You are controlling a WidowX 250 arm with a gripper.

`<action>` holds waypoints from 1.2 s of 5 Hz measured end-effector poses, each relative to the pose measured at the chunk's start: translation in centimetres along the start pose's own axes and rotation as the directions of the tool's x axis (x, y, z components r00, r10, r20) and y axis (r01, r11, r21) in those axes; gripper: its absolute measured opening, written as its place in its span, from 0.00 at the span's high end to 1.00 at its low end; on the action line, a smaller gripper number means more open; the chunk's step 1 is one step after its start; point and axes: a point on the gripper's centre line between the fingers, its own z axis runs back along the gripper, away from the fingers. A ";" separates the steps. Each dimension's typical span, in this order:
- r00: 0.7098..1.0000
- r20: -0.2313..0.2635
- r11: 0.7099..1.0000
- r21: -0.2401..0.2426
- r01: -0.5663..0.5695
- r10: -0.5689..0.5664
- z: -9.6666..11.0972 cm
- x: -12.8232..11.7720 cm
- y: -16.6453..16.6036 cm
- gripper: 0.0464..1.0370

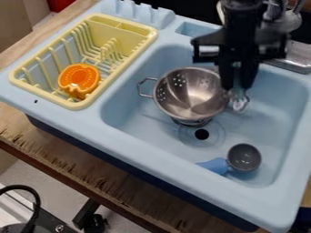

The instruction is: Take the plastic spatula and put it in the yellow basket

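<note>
You're risking snagging the colander (189, 94), since the claw (238, 85), fingers close together, though whether pinching a pale piece I can't tell, is hanging close by, upper right.

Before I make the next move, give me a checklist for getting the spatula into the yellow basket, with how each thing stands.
1. Hand over the sink: ok.
2. Pale, clear-looking piece just below the hand confirmed as the spatula: cannot tell.
3. Firm grip on that piece: cannot tell.
4. Hand clear of the metal colander: cannot tell; they look very close.
5. Room in the yellow basket: ok; the orange piece takes up only part of it.
6. Blue-handled scoop away from the basket: ok, in the sink.
</note>
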 end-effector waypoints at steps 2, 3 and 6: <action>0.998 0.047 0.996 -0.083 -0.040 0.044 3.5 0.2 0.4 0.82; 0.963 0.062 0.963 0.046 -0.264 0.261 4.0 0.0 3.1 0.82; 0.999 0.043 0.966 0.260 -0.005 -0.006 4.9 2.1 13.6 0.82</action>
